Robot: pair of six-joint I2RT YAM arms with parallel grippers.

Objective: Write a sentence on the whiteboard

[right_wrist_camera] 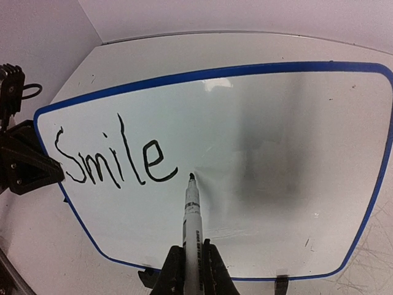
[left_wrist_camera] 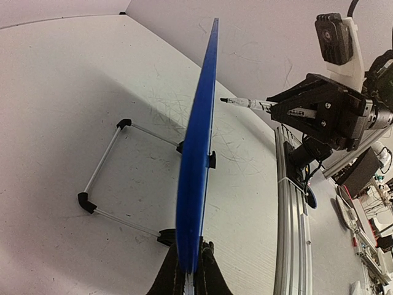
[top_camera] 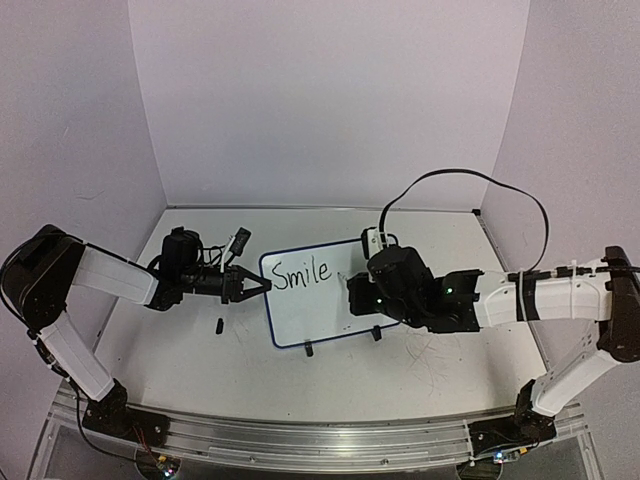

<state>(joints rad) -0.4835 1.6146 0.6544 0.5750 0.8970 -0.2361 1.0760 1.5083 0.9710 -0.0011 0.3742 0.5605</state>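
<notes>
We see the sentence (right_wrist_camera: 110,161) so far as one black word, "Smile", on the left half of the whiteboard (top_camera: 330,315). The right half is bare. The board stands near upright at the middle of the table (top_camera: 400,370), with its written face turned to the near edge. Two black clip feet sit on its lower rim, and a wire stand (left_wrist_camera: 104,166) props it from behind.

The left gripper (top_camera: 262,285) is closed on the board's left rim, level with the "S", one finger on each face. The right gripper (right_wrist_camera: 191,264) is closed around a marker (right_wrist_camera: 191,215), with the fingers pinching the barrel low down. The marker's black tip points at the board just right of the "e", at the foot of the letter. From the right wrist it looks to touch the surface, though we cannot be sure of contact.

A small black piece (top_camera: 219,325) lies on the table near the left gripper, toward the near edge.
</notes>
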